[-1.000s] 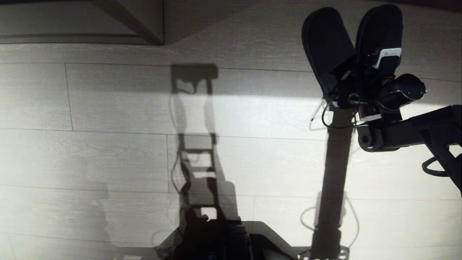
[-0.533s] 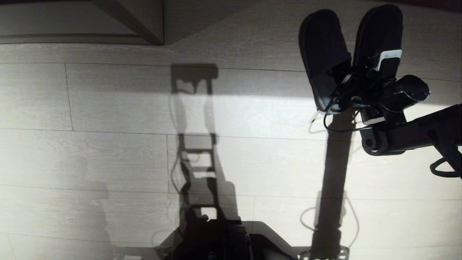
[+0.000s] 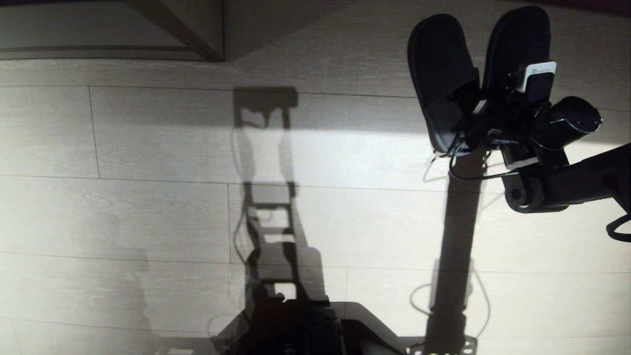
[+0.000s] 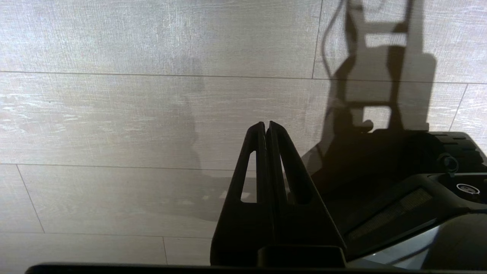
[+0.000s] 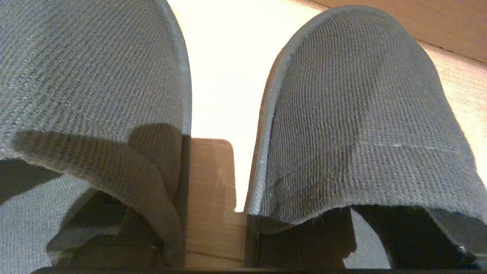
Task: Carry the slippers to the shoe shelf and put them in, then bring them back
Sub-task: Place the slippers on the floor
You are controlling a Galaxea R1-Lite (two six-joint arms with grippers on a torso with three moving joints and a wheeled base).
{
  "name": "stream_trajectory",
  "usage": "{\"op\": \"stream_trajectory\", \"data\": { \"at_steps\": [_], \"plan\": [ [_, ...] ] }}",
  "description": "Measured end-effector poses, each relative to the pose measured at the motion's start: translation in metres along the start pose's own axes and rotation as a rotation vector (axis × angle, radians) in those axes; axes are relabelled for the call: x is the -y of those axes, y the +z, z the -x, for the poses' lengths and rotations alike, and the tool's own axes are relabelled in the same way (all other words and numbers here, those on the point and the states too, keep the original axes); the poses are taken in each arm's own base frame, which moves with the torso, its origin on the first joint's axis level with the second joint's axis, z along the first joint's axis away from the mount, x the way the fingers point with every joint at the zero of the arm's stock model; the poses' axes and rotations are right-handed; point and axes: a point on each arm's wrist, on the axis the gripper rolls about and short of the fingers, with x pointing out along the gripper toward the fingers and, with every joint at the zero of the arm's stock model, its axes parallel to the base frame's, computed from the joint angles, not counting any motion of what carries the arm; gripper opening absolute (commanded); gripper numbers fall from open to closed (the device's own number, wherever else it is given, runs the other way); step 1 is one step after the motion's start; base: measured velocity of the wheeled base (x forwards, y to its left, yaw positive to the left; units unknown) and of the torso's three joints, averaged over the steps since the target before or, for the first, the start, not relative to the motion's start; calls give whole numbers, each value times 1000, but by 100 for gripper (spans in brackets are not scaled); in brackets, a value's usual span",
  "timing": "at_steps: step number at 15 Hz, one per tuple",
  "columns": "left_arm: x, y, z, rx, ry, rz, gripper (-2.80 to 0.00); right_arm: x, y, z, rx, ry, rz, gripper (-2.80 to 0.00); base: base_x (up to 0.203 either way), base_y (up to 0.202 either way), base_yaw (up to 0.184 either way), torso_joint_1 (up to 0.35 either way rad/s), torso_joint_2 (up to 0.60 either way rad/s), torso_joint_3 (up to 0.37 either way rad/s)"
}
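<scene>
**Slippers set down on the floor, right claw spread inside their openings**

Nearest the robot, its own dark base (image 3: 315,330) sat at the near edge of the pale wood-grain plank floor (image 3: 123,207), with long shadows of the machine thrown across the boards. The left gripper (image 4: 266,127) hung parked low beside the base, its two slim black fingers pressed together with nothing between them.

Farther out on the right, the right gripper (image 3: 485,106) reached over the heel ends of the pair of dark charcoal-blue soft fabric slippers (image 3: 443,74). In the wrist view its fingers stood spread, one tucked into each slipper's opening, so the claw looked released rather than clamped. The slippers lay side by side on the floor with their rounded toes splayed toward the far side, a strip of bare floor between them.

At the far left, the pale beige boards of the shoe shelf (image 3: 98,29) stood well apart from the slippers.

Judging by this, the set-down was at hand. The next move called for drawing the fingers out of the openings without dragging the soft uppers.
</scene>
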Motion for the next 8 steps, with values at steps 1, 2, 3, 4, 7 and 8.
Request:
{"op": "stream_trajectory", "data": {
  "at_steps": [1,2,3,4,7,8],
  "plan": [
    [0,0,0,0,0,0,-280,1,2,0,-2,1,0,0,0,0,0,0,0,0],
    [0,0,0,0,0,0,-280,1,4,0,-2,1,0,0,0,0,0,0,0,0],
    [0,0,0,0,0,0,-280,2,5,1,-6,1,2,0,0,0,0,0,0,0],
    [0,0,0,0,0,0,-280,4,5,2,-16,3,5,0,0,0,0,0,0,0],
    [0,0,0,0,0,0,-280,5,7,5,-36,6,8,0,0,0,0,0,0,0],
    [0,0,0,0,0,0,-280,6,9,5,-39,11,8,0,0,0,0,0,0,0]
  ]
}}
